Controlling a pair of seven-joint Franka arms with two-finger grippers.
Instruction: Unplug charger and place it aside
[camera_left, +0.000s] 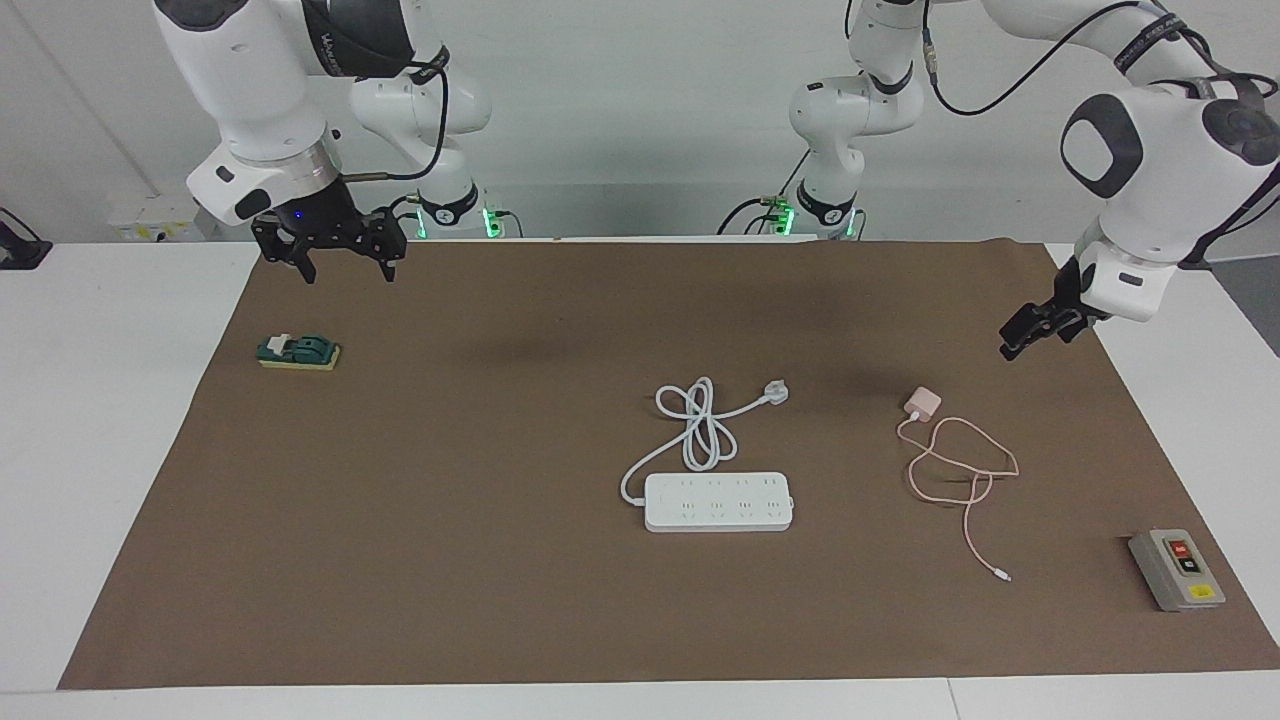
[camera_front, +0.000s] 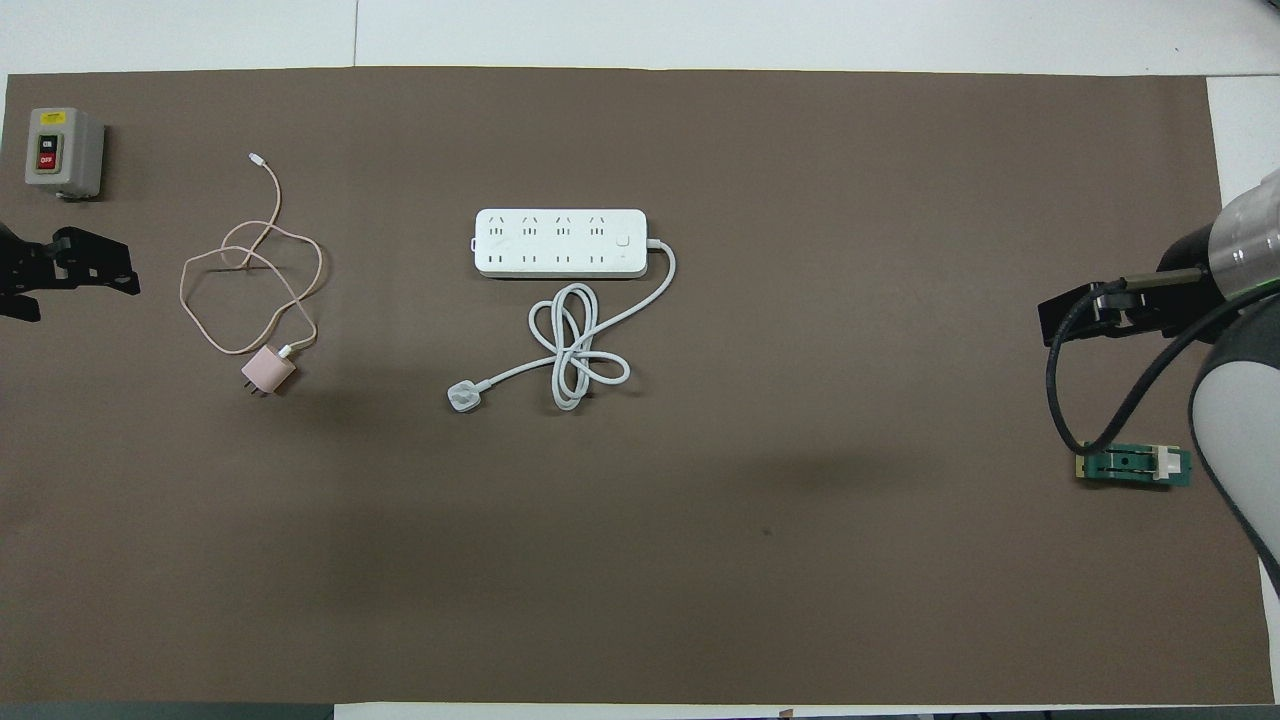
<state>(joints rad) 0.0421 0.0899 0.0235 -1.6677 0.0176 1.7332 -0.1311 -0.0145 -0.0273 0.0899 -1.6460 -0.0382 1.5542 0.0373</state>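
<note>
The charger's pale pink cube (camera_left: 922, 403) (camera_front: 267, 372) lies loose on the brown mat, unplugged, toward the left arm's end from the white power strip (camera_left: 718, 502) (camera_front: 560, 242). Its thin pink cable (camera_left: 962, 462) (camera_front: 300, 300) loops over the mat and ends in a small white connector (camera_left: 1003, 576) (camera_front: 255, 158). My left gripper (camera_left: 1020, 338) (camera_front: 105, 268) hangs open and empty over the mat's edge at the left arm's end, apart from the charger. At its own end of the table, my right gripper (camera_left: 345, 268) (camera_front: 1090, 308) waits open and raised above the mat.
The strip's thick white cord is coiled on the robots' side of it, with its plug (camera_left: 776, 391) (camera_front: 462, 397) lying free. A grey switch box (camera_left: 1177, 570) (camera_front: 63, 150) stands at the left arm's end. A green knife switch (camera_left: 298, 352) (camera_front: 1133, 465) sits at the right arm's end.
</note>
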